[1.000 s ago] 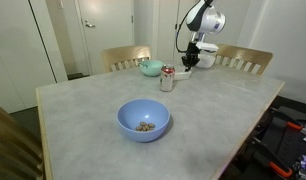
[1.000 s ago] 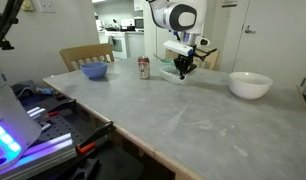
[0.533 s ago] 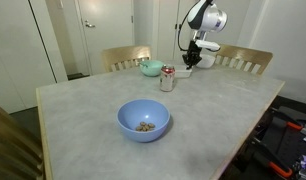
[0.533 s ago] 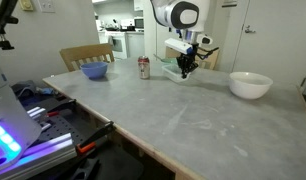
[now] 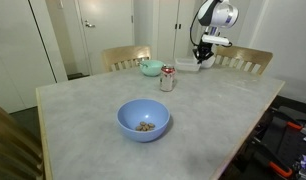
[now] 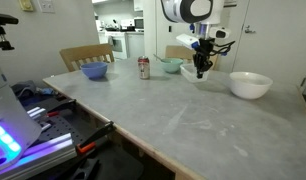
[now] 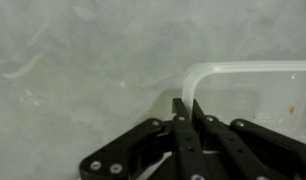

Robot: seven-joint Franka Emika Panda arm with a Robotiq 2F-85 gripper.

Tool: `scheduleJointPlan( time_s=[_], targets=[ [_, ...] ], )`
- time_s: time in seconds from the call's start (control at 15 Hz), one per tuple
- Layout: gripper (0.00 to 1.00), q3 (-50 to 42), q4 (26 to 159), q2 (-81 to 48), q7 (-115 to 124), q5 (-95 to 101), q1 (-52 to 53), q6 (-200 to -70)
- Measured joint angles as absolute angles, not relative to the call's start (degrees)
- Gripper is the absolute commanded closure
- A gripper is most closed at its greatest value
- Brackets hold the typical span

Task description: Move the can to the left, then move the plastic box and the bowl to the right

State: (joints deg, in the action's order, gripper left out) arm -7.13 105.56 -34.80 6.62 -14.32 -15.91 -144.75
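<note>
At the far side of the desk (image 5: pixel 83 110), beyond the can (image 5: pixel 167 78), the jaws pinch shut on the rim of the plastic box (image 7: pixel 255 92), so the box step seems in hand, and next it needs sliding rightward without losing grip.

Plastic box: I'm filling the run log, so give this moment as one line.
hand shut on plastic box rim | can upright, apart | bowl untouched

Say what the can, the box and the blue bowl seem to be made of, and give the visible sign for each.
The can is likely metal: silvery sheen, red print. The box looks like thin plastic: milky, translucent, with a rounded moulded rim. The blue bowl is smooth and evenly light blue; it could be plastic or glazed ceramic, I cannot tell which.
</note>
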Motion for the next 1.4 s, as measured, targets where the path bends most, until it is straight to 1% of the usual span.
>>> scheduleJointPlan(
  time_s=[0.6, 1.0, 1.07, 1.13, 1.2, 1.4],
  targets=[
    [0.98, -14.3, 113.3, -32.7, 29.1, -16.0, -14.8, -146.7],
    [0.98, -15.7, 117.4, -30.3, 39.3, -18.0, -13.5, -146.9],
    [0.86, -15.7, 117.8, -30.1, 40.4, -18.2, -13.3, -146.9],
    [0.66, -15.7, 118.1, -30.0, 41.4, -18.3, -13.2, -146.9],
    [0.61, -15.7, 118.3, -29.9, 42.3, -18.4, -13.1, -146.9],
    [0.38, -15.4, 118.6, -29.3, 43.3, -18.5, -12.9, -146.9]
  ],
)
